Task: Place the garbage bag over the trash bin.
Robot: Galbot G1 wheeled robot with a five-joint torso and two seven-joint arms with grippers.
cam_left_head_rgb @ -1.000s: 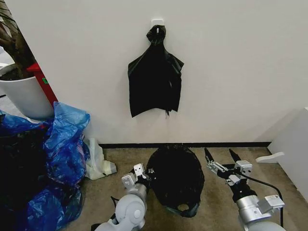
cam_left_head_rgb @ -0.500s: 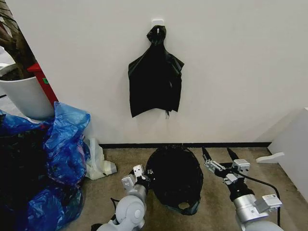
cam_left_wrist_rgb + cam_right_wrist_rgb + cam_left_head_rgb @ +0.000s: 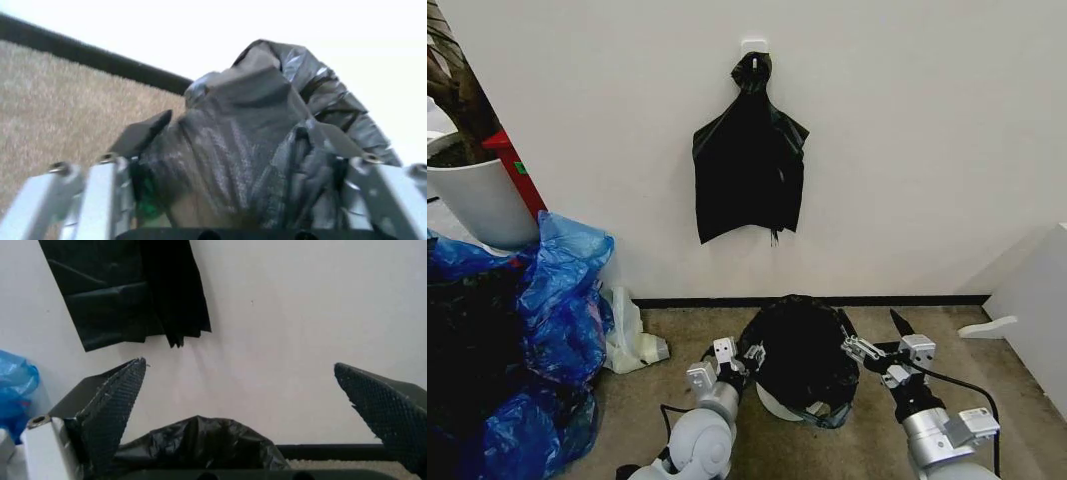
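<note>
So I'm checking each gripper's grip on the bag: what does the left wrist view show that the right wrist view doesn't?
Left wrist alone: the left gripper opening around the wrinkly, glossy black plastic garbage bag, over brown carpet.

Right wrist alone: the right gripper open, nothing between its fingers, plus the bundle of black bags hanging on the wall and a blue translucent bag.

Both: the garbage bag, the white wall and the dark baseboard.

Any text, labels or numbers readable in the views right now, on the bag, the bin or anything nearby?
None readable.
Garbage bag: plain glossy black, no print.
Trash bin: bare white sliver showing, no label.
Red object behind the planter: small green mark, too small to read.
Hanging black bags: no print visible.
</note>
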